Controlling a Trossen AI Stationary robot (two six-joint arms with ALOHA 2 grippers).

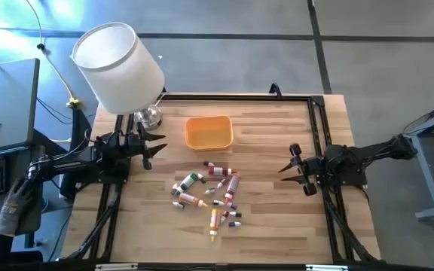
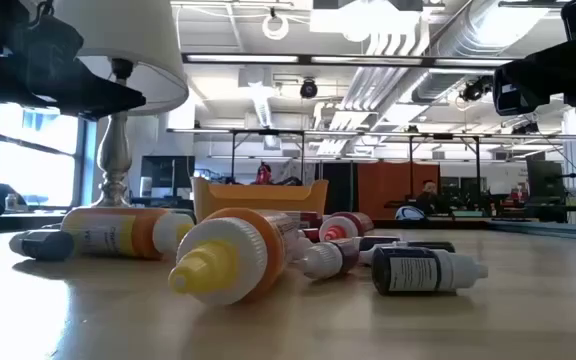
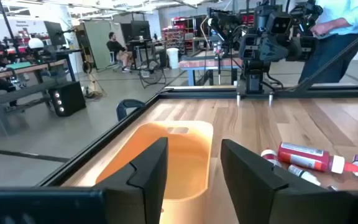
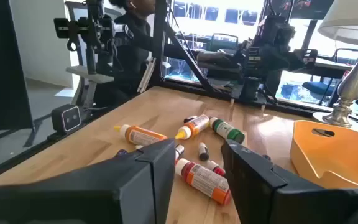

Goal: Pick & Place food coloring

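Food coloring bottles [image 1: 211,192] lie scattered in a loose heap on the surface [image 1: 277,218], near its middle and just in front of the orange tray [image 1: 209,132]. The tray looks empty in both wrist views, so by my judgement nothing has been placed yet and every bottle is left to move. The left tool [image 1: 151,148] hangs at the surface's left edge beside the lamp [image 1: 119,66], aimed at the tray, fingers spread and holding nothing. The right tool [image 1: 294,168] waits at the right edge, well apart from the heap, fingers likewise spread and empty, pointing toward the bottles.
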